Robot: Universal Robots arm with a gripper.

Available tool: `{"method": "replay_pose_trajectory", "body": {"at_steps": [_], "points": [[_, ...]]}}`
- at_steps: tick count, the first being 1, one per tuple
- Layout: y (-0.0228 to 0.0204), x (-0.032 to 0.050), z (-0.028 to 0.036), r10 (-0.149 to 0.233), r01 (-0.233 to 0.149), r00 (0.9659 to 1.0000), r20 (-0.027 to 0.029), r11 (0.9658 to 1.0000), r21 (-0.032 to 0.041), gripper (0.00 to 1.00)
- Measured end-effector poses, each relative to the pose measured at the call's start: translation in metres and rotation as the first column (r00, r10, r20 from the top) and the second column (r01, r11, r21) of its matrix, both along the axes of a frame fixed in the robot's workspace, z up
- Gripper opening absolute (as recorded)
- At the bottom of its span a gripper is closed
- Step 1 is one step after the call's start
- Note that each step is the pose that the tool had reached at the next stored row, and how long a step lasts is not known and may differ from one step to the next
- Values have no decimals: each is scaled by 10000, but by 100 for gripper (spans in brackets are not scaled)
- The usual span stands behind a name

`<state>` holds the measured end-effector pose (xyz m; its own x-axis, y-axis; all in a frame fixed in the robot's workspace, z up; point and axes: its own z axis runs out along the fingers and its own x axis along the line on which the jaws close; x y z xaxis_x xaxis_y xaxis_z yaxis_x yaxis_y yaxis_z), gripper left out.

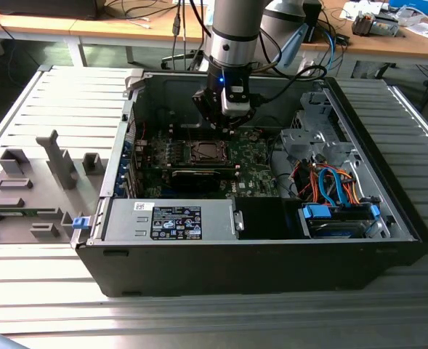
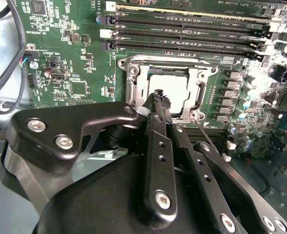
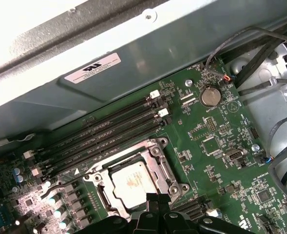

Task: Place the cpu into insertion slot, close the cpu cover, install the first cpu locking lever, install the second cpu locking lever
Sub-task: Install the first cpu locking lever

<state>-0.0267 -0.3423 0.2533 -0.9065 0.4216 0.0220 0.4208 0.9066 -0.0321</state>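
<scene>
One arm is at work, reaching down into the open computer case with its gripper hanging just above the green board. In both wrist views the cpu already sits in the insertion slot, its grey top showing through the cut-out of the cpu cover, which looks to be lying flat over it. So the chip and the cover seem done, and the work in hand looks like the first locking lever. A thin wire lever runs beside the socket, close to the fingertips. The jaws look drawn together to a narrow point over the chip's edge, holding nothing. Catching that slim lever would call for a careful, precise push down and under its hook.
</scene>
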Motion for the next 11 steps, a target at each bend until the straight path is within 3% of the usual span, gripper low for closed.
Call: {"method": "replay_pose_trajectory", "body": {"at_steps": [11], "points": [[0,0,0,113,-113,9999,0,9999,-1,11]]}}
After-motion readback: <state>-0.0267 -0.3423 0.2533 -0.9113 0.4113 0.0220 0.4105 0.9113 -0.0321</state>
